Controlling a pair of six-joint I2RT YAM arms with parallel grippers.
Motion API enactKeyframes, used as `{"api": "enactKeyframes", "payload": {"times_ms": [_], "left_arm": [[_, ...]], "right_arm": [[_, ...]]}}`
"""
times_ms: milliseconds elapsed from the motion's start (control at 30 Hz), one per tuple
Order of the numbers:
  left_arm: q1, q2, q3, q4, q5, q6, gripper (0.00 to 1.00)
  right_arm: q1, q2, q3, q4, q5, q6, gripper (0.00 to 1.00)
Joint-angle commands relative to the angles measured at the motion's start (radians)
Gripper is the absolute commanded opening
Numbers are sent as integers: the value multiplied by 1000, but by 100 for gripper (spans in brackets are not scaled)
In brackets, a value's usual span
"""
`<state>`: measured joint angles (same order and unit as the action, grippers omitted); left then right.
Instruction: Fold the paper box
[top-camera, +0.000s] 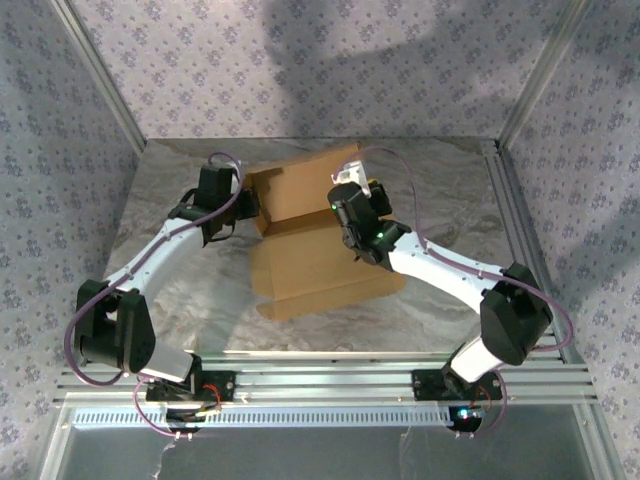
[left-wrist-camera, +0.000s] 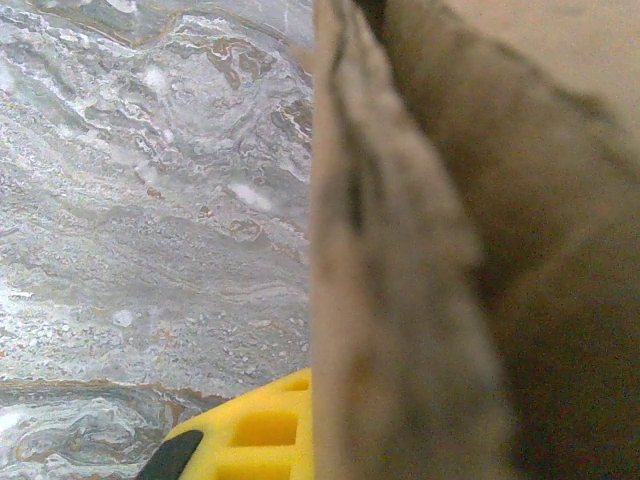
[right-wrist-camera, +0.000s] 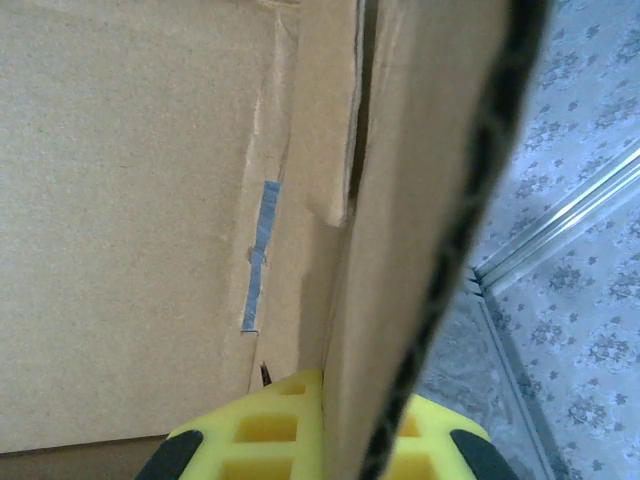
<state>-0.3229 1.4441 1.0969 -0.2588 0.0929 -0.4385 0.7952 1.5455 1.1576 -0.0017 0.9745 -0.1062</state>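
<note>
**Both jaws clamped on opposite walls of the half-raised paper box**

In the top view the paper box (top-camera: 320, 265) lies near the middle of the marbled grey desk (top-camera: 450, 190). It is plain brown cardboard. Its 6 o'clock half lies flat on the desk as a wide panel. Its 12 o'clock half has walls standing up along the 9 o'clock and 3 o'clock sides.

The left arm (top-camera: 150, 260) reaches in from 9 o'clock. The left jaws are together on the box's 9 o'clock wall, at its upper edge. In the left wrist view a blurred, upright cardboard edge (left-wrist-camera: 390, 300) rises right beside one yellow pad (left-wrist-camera: 255, 435). The other pad is hidden behind the cardboard. The bare desk lies off to 9 o'clock of that edge.

The right arm (top-camera: 450, 270) comes in from 3 o'clock and bends over the flat panel. The right jaws are clamped on the box's 3 o'clock wall. In the right wrist view the wall's corrugated edge (right-wrist-camera: 440, 260) runs up from between the two yellow pads (right-wrist-camera: 260, 425), and both pads touch it. At 9 o'clock of the wall is a broad inner panel with a short strip of grey-blue tape (right-wrist-camera: 262, 240) along a crease. An aluminium rail (right-wrist-camera: 560, 225) and the patterned backdrop (right-wrist-camera: 590, 90) show at 3 o'clock.
</note>
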Motion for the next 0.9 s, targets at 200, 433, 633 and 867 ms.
{"api": "enactKeyframes", "payload": {"times_ms": [200,433,633,867], "left_arm": [[-13,-19,40,16,24,-25,0],[9,-16,40,6,34,0,0],[45,-6,53,-3,77,46,0],[82,28,78,-8,194,133,0]], "right_arm": [[27,48,91,-25,97,-9,0],[-59,-88,200,-335,-515,47,67],[-349,-276,228,-490,-1472,18,84],[-708,-405,69,-212,-1898,216,80]]}}
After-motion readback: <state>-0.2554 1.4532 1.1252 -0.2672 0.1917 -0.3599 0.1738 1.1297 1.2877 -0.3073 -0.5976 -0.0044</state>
